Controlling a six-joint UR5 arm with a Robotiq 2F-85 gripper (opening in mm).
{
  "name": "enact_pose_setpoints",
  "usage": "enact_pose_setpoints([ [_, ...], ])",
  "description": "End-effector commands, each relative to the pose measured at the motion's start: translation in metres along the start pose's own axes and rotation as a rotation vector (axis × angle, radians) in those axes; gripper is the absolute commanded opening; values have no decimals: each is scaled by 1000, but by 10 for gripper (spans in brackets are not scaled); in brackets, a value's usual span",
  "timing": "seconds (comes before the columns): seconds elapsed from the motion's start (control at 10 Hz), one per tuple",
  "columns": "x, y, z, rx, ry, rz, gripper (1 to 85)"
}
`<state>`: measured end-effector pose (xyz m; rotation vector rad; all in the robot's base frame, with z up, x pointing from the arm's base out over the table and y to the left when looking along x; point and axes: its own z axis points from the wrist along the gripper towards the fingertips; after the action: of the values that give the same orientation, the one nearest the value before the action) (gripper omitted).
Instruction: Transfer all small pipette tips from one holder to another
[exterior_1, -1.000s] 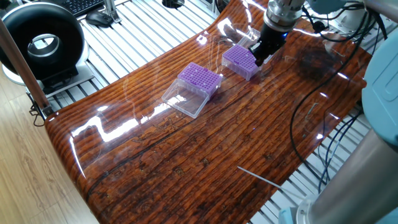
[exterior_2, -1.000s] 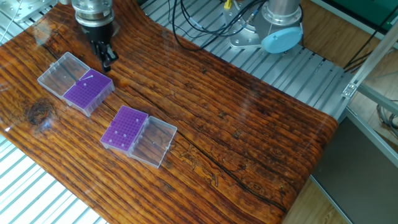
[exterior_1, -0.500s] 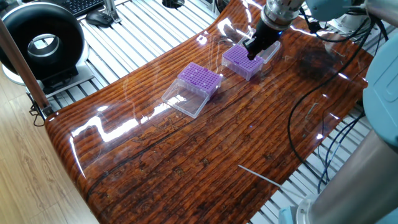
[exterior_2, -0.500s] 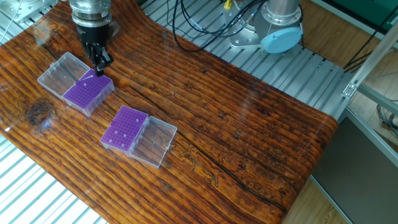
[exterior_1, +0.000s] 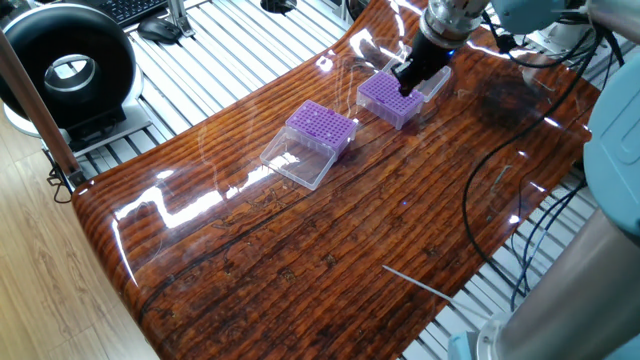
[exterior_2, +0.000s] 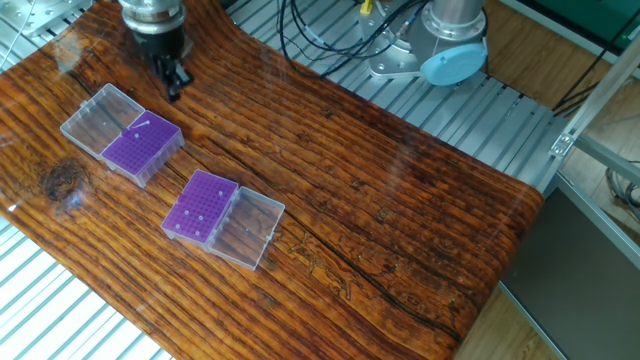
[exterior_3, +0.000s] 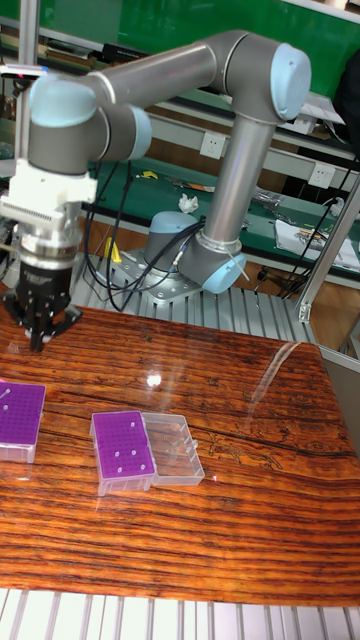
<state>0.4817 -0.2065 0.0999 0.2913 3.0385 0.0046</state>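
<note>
Hovering above the glossy striped wooden table (exterior_2: 400, 190), the black two-finger gripper (exterior_2: 174, 83) hangs just beyond the far edge of the purple pipette-tip box with its clear hinged lid laid open beside it (exterior_2: 143, 147). Its fingers point down and sit close together; whether anything tiny is pinched between them cannot be told at this size. In the tall fixed view the gripper (exterior_3: 40, 335) is above the bare wood, clear of that box (exterior_3: 20, 415). One pale sliver, seemingly a small pipette tip (exterior_2: 142, 126), lies on top of the purple grid near its far corner. A second purple box with an open clear lid (exterior_2: 203, 207) sits nearer the middle of the table, well apart from the gripper, with a few pale dots (exterior_2: 199, 215) showing in its grid. The grey arm's base (exterior_2: 440, 40) stands on the ribbed metal surface (exterior_2: 480, 110) beyond the table.
</note>
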Motion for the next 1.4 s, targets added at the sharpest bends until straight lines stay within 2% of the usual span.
enact_pose_setpoints([
  [0.0,14,6,-21,-9,19,-3,243],
  [0.2,16,13,-17,-15,6,-14,307],
  [0.3,14,17,-16,-22,-6,1,260],
  [0.4,10,17,-16,-24,-25,30,13],
  [0.7,6,14,-16,-11,-41,-17,10],
  [0.9,3,22,-16,-42,-55,-62,10],
  [1.0,1,32,-17,-78,-62,-99,10],
  [1.2,1,36,-17,-92,-66,-158,10],
  [1.3,1,42,-18,-112,-72,-204,10],
])
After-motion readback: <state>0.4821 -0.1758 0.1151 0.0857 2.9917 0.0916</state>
